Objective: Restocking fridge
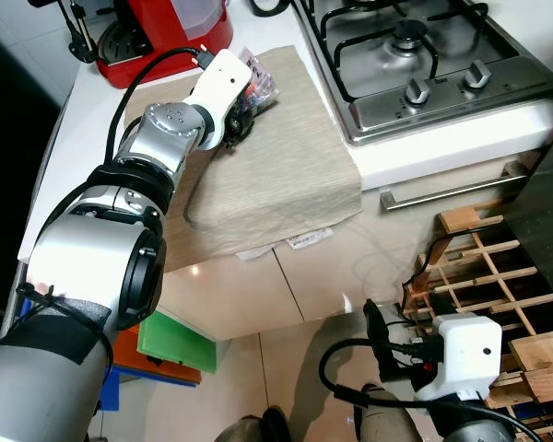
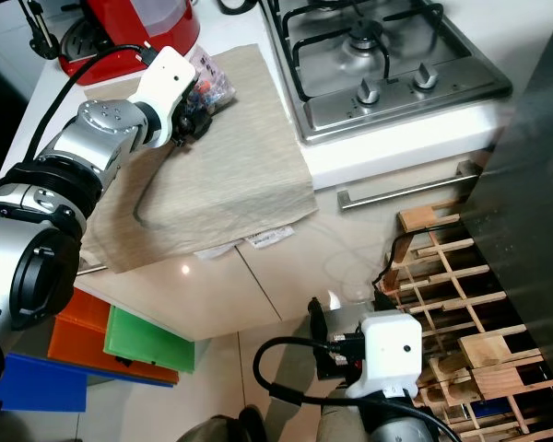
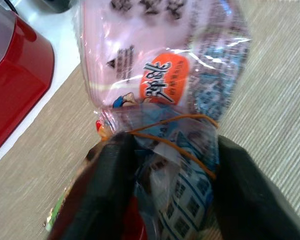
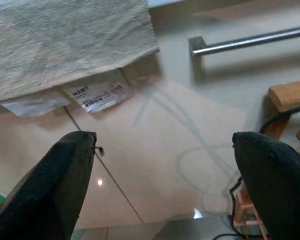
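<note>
A clear plastic bag of packaged food [image 3: 160,75], tied at the neck with an orange rubber band, lies on a beige cloth [image 1: 276,175] on the white counter. My left gripper [image 1: 242,115] reaches across the cloth to it. In the left wrist view its fingers [image 3: 115,180] press on either side of the bag's bunched neck. The bag [image 1: 260,85] pokes out beyond the white wrist. My right gripper [image 4: 165,185] hangs low in front of the cabinet doors, open, with nothing between its fingers.
A red appliance [image 1: 166,28] stands just behind the bag. A steel gas hob [image 1: 424,55] lies to the right of the cloth. Below are a drawer handle [image 1: 452,189], a wooden rack [image 1: 498,276], and green and orange boxes [image 1: 175,345] on the floor. A dark panel [image 2: 535,138] rises at right.
</note>
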Robot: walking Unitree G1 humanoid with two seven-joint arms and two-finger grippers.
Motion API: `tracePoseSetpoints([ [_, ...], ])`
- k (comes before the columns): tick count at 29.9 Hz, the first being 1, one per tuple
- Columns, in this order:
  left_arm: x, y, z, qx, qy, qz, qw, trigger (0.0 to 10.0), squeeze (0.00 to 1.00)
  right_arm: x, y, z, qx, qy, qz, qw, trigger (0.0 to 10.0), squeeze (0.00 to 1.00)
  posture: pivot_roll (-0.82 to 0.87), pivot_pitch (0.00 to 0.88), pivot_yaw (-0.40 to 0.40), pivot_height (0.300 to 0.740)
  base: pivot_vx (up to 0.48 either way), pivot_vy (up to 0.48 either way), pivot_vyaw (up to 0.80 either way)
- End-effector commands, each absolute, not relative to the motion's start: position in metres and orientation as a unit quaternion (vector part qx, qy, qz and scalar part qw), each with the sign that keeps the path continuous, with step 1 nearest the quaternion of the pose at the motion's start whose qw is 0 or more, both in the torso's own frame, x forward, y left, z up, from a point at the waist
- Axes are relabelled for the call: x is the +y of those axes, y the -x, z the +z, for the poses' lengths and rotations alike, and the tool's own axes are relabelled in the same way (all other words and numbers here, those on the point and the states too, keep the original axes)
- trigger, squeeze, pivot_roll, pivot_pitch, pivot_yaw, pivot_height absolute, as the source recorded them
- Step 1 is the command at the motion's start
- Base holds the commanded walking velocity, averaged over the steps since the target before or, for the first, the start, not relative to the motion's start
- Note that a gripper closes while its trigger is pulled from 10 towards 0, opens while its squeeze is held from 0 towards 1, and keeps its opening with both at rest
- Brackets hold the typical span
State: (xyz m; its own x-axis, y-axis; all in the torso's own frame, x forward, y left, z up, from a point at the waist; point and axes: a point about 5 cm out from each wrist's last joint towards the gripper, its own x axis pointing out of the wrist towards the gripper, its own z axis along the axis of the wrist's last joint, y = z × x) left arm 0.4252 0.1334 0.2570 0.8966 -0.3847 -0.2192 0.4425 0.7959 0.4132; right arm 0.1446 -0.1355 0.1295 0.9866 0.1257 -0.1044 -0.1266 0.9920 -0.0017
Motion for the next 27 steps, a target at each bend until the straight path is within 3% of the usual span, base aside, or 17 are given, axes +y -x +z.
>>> tracePoseSetpoints([
  [1, 0.139, -0.424, 0.25, 0.085, -0.215, -0.22, 0.948, 0.0, 0.0, -0.132, -0.143, 0.125, 0.067, -0.005, 0.071, 0.995, 10.0, 0.0, -0.35, 0.206, 0.235, 0.74, 0.0, 0.0, 0.0],
  [10, 0.14, -0.425, 0.303, -0.017, -0.142, -0.252, 0.957, 0.0, 0.0, -0.133, -0.151, 0.125, 0.059, -0.003, 0.074, 0.995, 10.0, 0.0, -0.32, 0.175, 0.222, 0.74, 0.0, 0.0, 0.0],
  [15, 0.14, -0.42, 0.334, -0.091, -0.133, -0.282, 0.946, 0.0, 0.0, -0.133, -0.162, 0.124, 0.05, -0.001, 0.085, 0.995, 10.0, 0.0, -0.3, 0.147, 0.201, 0.74, 0.0, 0.0, 0.0],
  [27, 0.153, -0.412, 0.363, -0.165, -0.111, -0.303, 0.932, 0.0, 0.0, -0.132, -0.183, 0.123, 0.033, 0.004, 0.11, 0.993, 10.0, 0.0, -0.26, 0.083, 0.175, 0.74, 0.0, 0.0, 0.0],
])
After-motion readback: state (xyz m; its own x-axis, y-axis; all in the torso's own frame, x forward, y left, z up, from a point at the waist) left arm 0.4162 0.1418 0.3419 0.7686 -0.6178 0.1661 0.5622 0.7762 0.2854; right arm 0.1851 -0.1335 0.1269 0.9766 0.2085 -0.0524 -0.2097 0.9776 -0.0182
